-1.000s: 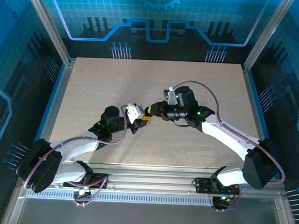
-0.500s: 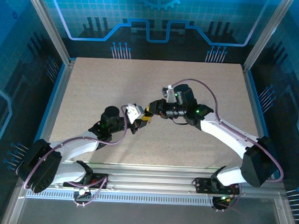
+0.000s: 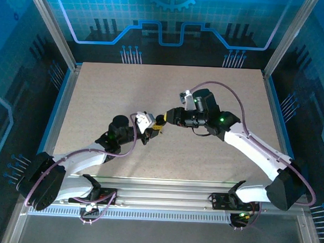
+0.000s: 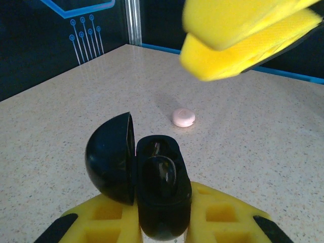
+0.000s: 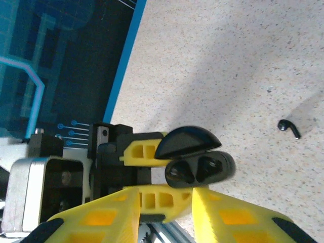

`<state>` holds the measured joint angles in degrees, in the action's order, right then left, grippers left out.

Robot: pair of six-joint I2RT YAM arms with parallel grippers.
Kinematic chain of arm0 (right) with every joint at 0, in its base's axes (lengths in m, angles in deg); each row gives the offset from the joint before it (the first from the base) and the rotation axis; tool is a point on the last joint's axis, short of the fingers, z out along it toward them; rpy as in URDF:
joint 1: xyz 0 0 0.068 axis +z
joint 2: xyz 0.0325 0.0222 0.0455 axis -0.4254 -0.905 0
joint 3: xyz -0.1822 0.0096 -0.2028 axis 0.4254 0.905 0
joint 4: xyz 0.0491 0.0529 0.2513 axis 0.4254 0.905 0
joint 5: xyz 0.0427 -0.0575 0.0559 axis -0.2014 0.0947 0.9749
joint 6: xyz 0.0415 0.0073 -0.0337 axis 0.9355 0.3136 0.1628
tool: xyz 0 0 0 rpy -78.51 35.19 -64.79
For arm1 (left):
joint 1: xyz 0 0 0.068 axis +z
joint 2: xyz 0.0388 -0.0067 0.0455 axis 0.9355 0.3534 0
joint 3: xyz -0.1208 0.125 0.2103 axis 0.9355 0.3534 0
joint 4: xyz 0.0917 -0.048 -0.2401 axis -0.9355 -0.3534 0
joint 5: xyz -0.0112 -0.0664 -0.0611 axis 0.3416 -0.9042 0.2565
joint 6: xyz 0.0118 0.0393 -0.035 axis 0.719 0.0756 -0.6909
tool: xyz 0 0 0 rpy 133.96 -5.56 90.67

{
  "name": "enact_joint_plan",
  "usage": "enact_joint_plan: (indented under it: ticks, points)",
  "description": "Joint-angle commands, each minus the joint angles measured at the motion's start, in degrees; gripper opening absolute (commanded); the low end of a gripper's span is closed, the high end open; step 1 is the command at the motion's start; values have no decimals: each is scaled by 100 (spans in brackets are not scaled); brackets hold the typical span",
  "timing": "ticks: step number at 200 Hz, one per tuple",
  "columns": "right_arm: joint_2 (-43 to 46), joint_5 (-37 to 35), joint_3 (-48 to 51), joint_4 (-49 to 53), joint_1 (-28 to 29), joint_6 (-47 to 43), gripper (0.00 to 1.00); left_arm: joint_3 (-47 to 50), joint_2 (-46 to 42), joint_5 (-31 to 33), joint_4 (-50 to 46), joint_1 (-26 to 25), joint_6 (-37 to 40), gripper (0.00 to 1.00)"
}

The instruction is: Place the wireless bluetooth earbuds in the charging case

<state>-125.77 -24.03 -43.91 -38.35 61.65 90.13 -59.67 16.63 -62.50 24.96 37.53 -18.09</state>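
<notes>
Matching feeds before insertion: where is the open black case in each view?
Top external: black case mid-table, tiny, at the left tool tip.
Left wrist: bottom centre, lid at left.
Right wrist: centre, lid on top.
Shared landmark: that tool's yellow fingers clamping it.

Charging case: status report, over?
Left end effector shut on open black case. Right end effector open, nothing between fingers, close to case. One black earbud loose on table. Nothing in the way.

Bright, even light throws soft shadows on the table (image 5: 243,40); right end effector (image 4: 188,36) blurred.
</notes>
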Motion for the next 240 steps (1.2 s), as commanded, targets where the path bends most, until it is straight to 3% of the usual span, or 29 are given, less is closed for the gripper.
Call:
enact_joint_plan:
  ticks: [1, 82, 148, 240]
  points:
    - [140, -437, -393, 934, 112, -709, 33, 159, -253, 207, 57, 50, -327, 11]
    - [-9, -885, -733, 1709, 157, -1586, 35, 379, -1119, 257, -590, 537, -1014, 11]
    - [-332, -911, -1138, 2176, 168, -2394, 36, 455, -1802, 665, -1316, 628, -1321, 11]
    - [-1097, -1001, -1723, 2950, 182, -3589, 37, 256, -2045, 1330, -2465, 654, -1801, 11]
